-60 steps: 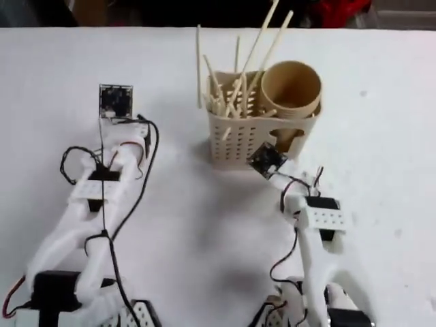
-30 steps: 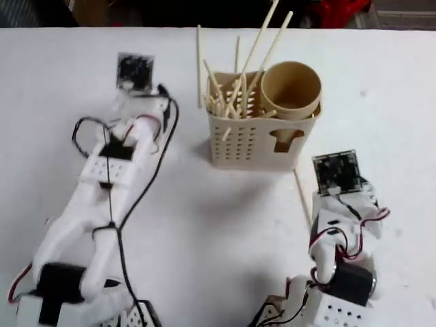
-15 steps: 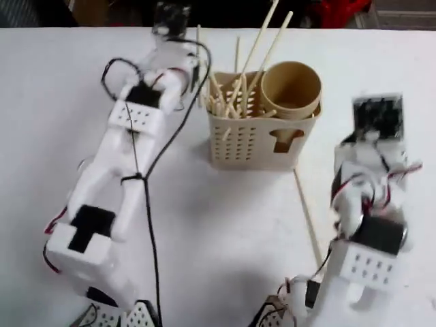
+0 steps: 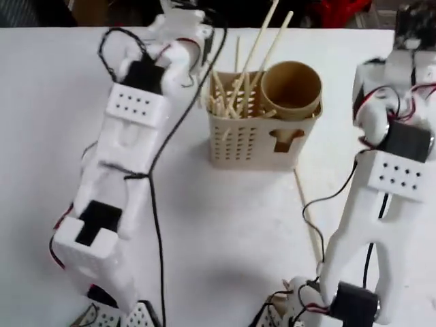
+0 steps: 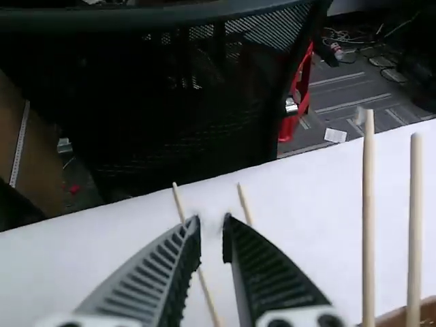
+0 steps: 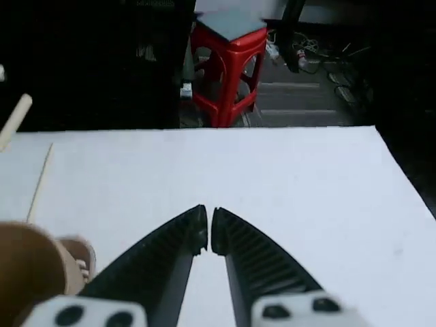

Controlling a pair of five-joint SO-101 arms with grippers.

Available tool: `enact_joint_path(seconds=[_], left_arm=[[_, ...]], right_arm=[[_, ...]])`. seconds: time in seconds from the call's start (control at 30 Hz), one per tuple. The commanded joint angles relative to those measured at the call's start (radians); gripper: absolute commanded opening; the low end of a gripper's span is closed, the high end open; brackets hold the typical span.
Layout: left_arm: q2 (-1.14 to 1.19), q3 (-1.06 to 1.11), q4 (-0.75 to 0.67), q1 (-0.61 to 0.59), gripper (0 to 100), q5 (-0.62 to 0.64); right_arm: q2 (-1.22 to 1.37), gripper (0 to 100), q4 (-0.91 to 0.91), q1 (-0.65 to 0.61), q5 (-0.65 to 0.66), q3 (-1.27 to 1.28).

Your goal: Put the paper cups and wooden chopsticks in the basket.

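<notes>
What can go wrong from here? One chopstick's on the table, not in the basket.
1. The left gripper sits right beside the tall wooden chopsticks leaning out of the cream perforated basket. A nudge may flick them out or shove the basket.
2. The loose wooden chopstick on the white table lies close to the right arm, which might sweep it away.

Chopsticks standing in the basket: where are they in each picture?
High view: the chopsticks poke up out of the basket, beside the paper cup.
Left wrist view: two tall chopsticks stand off to one side of the left gripper, with thinner ones close to it.
Right wrist view: one stick tip shows beyond the brown cup.
Shared landmark: the white table, its far edge against the dark room.
</notes>
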Motion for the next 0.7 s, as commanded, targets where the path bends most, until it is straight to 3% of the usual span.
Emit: enact_joint_path(seconds=[0.0, 0.17, 0.27, 0.47, 0.67], left_arm=[[-0.018, -0.235, 0.227, -0.071, 8, 0.002], [-0.012, -0.532, 0.646, -0.237, 8, -0.011], [-0.008, -0.624, 0.798, -0.332, 8, -0.121], [-0.007, -0.531, 0.861, -0.433, 8, -0.196], [-0.007, -0.327, 0.799, -0.478, 8, -0.282]], right_arm=[[0.008, 2.8, 0.107, -0.002, 0.037, -0.158], [0.010, 2.8, 0.570, -0.050, 0.299, -0.212], [0.013, 2.9, 0.746, -0.068, 0.430, -0.114], [-0.079, 3.1, 0.631, -0.061, 0.497, 0.288], [-0.206, 16.5, 0.328, -0.114, 0.494, 0.764]])
